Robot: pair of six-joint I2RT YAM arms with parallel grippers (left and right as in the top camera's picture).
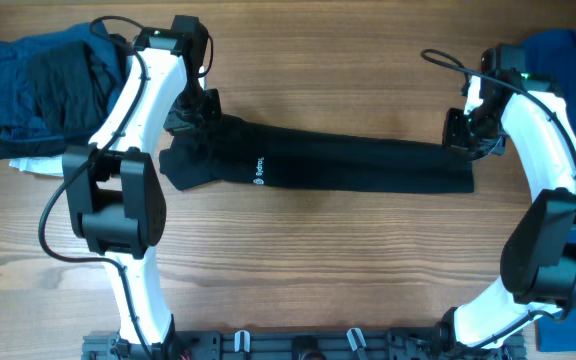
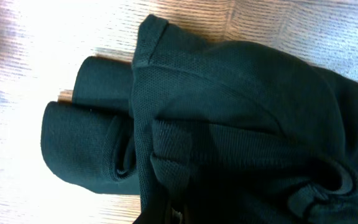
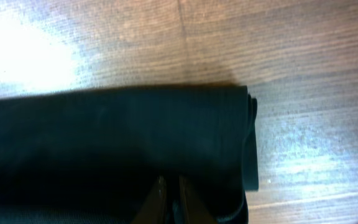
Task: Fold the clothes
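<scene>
1. Centrally, the black shirt (image 1: 348,165) lies on the wooden table (image 1: 298,260) as a long, narrow band. It runs from left of centre to the right side and slants slightly downward, with a small white logo (image 1: 259,172) near its left end.
2. At upper left sits a pile (image 1: 38,85) of blue and black garments with a white edge showing under its lower side. A blue cloth (image 1: 568,50) fills the upper right corner, partly behind the right arm.
3. The shirt is matte and finely knit. The left wrist view shows a stitched hem (image 2: 148,37) and two rounded rolls of cloth at frame left.
4. The right wrist view shows the band's right end squared off, with its layers stacked at the edge.
5. The left gripper (image 1: 193,115) is closed at the band's bunched left end. Its fingers are hidden, so whether they pinch cloth I cannot tell.
6. The right gripper (image 1: 465,138) has its fingers (image 3: 160,198) together, tips on the band's right end.
7. Bare wood stretches above and below the band, between the arms.
</scene>
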